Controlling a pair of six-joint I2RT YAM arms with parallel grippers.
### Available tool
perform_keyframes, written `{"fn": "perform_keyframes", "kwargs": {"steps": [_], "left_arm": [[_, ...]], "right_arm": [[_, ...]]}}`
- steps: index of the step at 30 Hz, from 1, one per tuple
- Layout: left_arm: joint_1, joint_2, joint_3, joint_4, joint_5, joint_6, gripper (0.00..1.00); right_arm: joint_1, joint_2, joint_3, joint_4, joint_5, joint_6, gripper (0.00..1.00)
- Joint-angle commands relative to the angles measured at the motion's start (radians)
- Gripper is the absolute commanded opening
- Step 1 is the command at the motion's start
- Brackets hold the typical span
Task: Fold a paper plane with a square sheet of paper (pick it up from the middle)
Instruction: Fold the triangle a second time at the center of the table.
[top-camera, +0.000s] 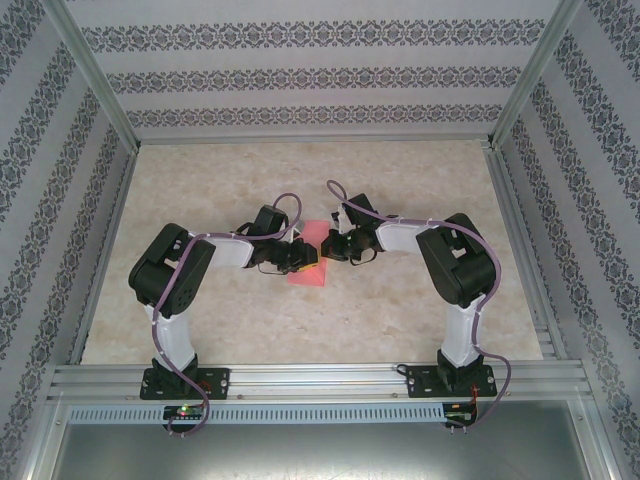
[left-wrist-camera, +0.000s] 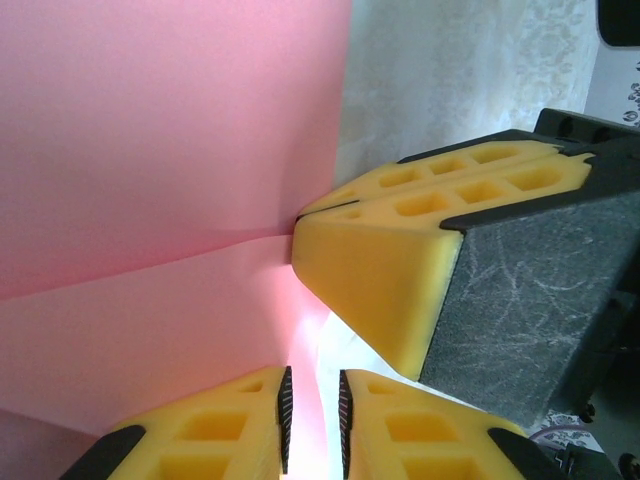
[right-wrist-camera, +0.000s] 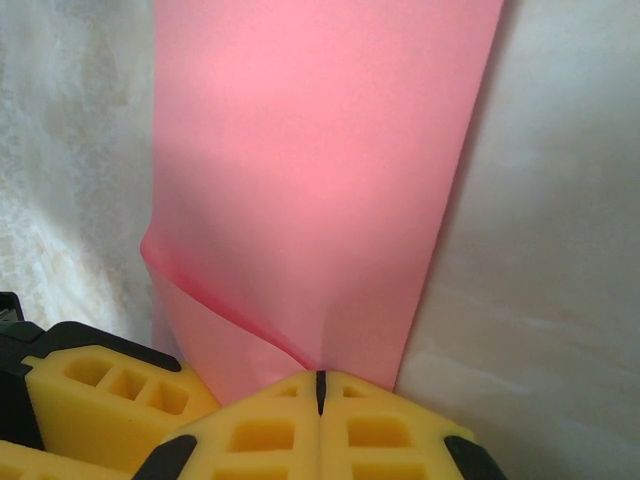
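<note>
1. Position: the square sheet of paper (right-wrist-camera: 320, 150) sits at about the middle of the table (top-camera: 200, 180), between the two gripper heads; whether it lies flat or is raised off the surface cannot be told.
2. Orientation: from above, its long axis runs roughly from the far side towards the near side, slightly slanted; on the right wrist camera it appears as a tall pink strip running straight away from the fingers; no pointed end can be made out; one crease crosses it on the left wrist camera, and a folded flap shows at its lower left on the right wrist camera.
3. Right gripper (right-wrist-camera: 320, 378): jaws pressed fully together, fingertips near the sheet's right edge, about midway along its length.
4. Left gripper (left-wrist-camera: 314, 385): jaws stand a narrow slot apart; the sheet's edge runs into the slot; the pads are not seen clamped on it.
5. Surface: pale beige marble-pattern top.
6. Room: walls (top-camera: 320, 90) papered in light stripes with dark ornamental bands; aluminium frame posts at the corners; a metal rail (top-camera: 320, 378) along the near edge carries both arm bases.
</note>
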Motion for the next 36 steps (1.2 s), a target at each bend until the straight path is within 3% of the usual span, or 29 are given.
{"fn": "perform_keyframes", "kwargs": {"steps": [1, 10, 36], "left_arm": [[-0.014, 0.013, 0.018, -0.010, 0.015, 0.005, 0.23], [-0.014, -0.044, 0.009, -0.029, -0.032, 0.017, 0.23], [-0.013, -0.061, 0.004, 0.022, -0.012, 0.002, 0.22]], "right_arm": [[-0.012, -0.014, 0.011, -0.015, 0.049, -0.026, 0.00], [-0.008, -0.050, -0.012, -0.010, 0.045, -0.036, 0.00], [0.000, 0.022, 0.017, -0.019, 0.015, -0.024, 0.00]]}}
